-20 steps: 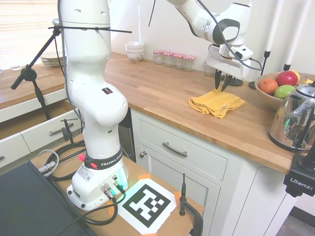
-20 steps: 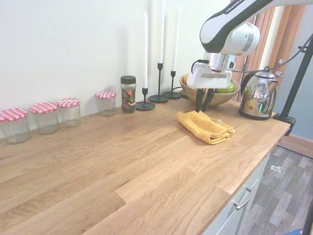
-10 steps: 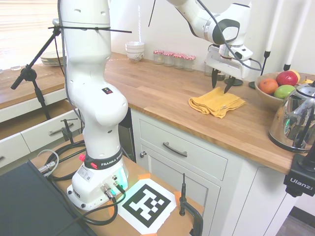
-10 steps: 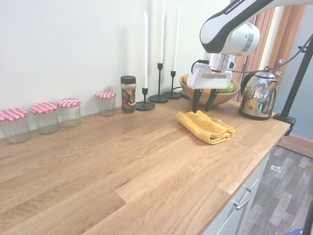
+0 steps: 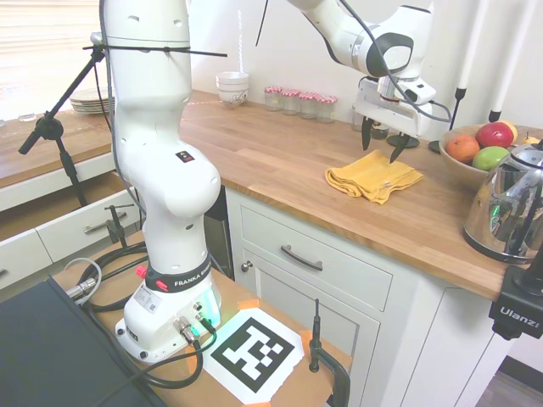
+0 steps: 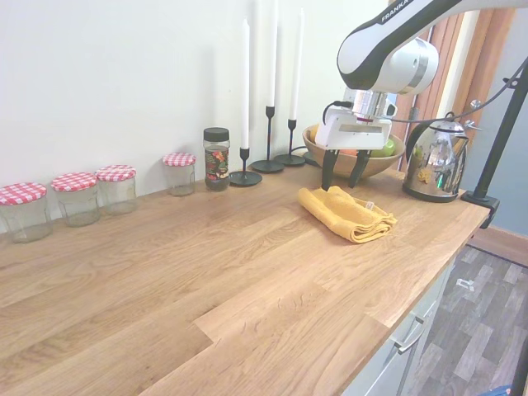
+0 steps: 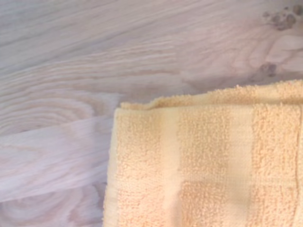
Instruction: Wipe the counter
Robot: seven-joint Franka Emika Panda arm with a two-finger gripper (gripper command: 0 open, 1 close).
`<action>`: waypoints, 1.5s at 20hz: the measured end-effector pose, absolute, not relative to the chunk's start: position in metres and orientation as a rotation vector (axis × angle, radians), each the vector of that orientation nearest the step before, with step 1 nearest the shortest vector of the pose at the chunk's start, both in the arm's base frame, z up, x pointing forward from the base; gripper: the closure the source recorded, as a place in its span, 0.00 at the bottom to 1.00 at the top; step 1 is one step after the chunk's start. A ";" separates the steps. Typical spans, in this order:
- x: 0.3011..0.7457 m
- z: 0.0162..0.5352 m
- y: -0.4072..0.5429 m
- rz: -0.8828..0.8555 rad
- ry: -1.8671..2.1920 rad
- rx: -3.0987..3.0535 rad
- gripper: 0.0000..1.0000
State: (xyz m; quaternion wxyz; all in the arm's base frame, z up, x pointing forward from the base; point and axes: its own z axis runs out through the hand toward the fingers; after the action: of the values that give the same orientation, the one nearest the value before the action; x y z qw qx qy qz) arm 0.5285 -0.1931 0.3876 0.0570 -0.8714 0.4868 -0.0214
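Wrist view: folded terry cloth [image 7: 203,165] on plank-wood tabletop [image 7: 94,61].

Item: yellow looped-pile cloth [image 5: 373,176], folded in soft layers, lay flat on warm-brown, grain-streaked butcher-block tabletop [image 6: 206,272] over white cabinets. White arm's hand [image 5: 382,147] hung just above the cloth's far edge, dark tapered fingers [image 6: 327,170] spread apart, holding nothing. Rounded wooden fruit bowl [image 5: 462,165] and mirror-bright kettle [image 6: 433,161] stood near.
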 end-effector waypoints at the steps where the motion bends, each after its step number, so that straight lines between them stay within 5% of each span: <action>1: 0.528 0.387 -0.194 -0.064 1.478 -2.642 0.00; 27: 0.533 0.333 -0.204 0.035 1.525 -2.648 0.00; 28: 0.533 0.333 -0.204 0.036 1.525 -2.648 1.00; 30: 0.533 0.333 -0.204 0.036 1.525 -2.649 1.00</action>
State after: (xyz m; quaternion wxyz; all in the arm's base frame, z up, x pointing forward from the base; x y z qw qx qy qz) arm 0.5329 -0.2039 0.3330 0.0425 -0.8657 0.4986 0.0117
